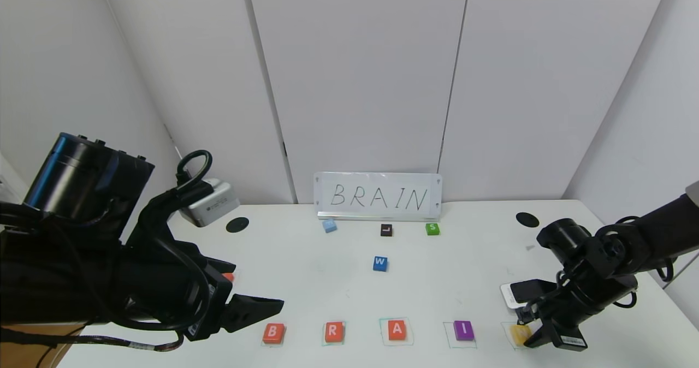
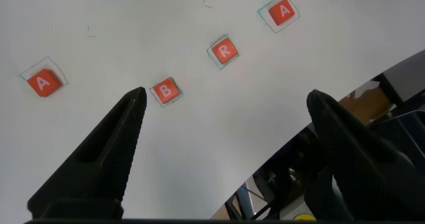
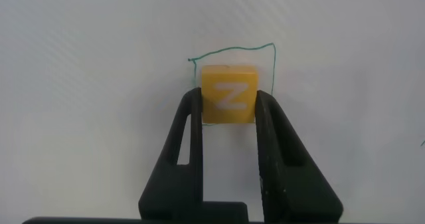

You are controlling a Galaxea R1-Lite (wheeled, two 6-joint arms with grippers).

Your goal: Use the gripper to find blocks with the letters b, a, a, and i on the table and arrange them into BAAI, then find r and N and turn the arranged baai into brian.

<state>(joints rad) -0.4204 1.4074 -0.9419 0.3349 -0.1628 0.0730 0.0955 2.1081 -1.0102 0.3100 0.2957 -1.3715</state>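
Near edge of table [image 1: 437, 280] holds a row, robot's left to right: B [image 1: 273, 333], R [image 1: 333, 331], A [image 1: 397, 329], I [image 1: 463, 330], N [image 1: 519, 333], each in or on a thin green drawn square.

R gripper [image 1: 532, 330] sits low at the row's right end, fingers [image 3: 189, 137] pinching N on both sides; wrist cam shows N [image 3: 229, 95] flat on table, partly inside its green square, letter face up.

L gripper [image 2: 222, 151] hovers above table just left of B, fingers [image 2: 113, 151] spread wide, nothing between them. Its wrist cam shows B [image 2: 165, 90], R [image 2: 225, 50], A [image 2: 283, 11] in line, plus 2nd A [image 2: 42, 83] apart from the row in its own square, off to B's far side.

Further back: blue W [image 1: 380, 263] mid-table; light blue block [image 1: 329, 225], black L [image 1: 386, 230], green S [image 1: 432, 229] in front of a sign [image 1: 378, 195] reading BRAIN against the wall. Grey box [image 1: 210, 201] at left is L arm's wrist cam.
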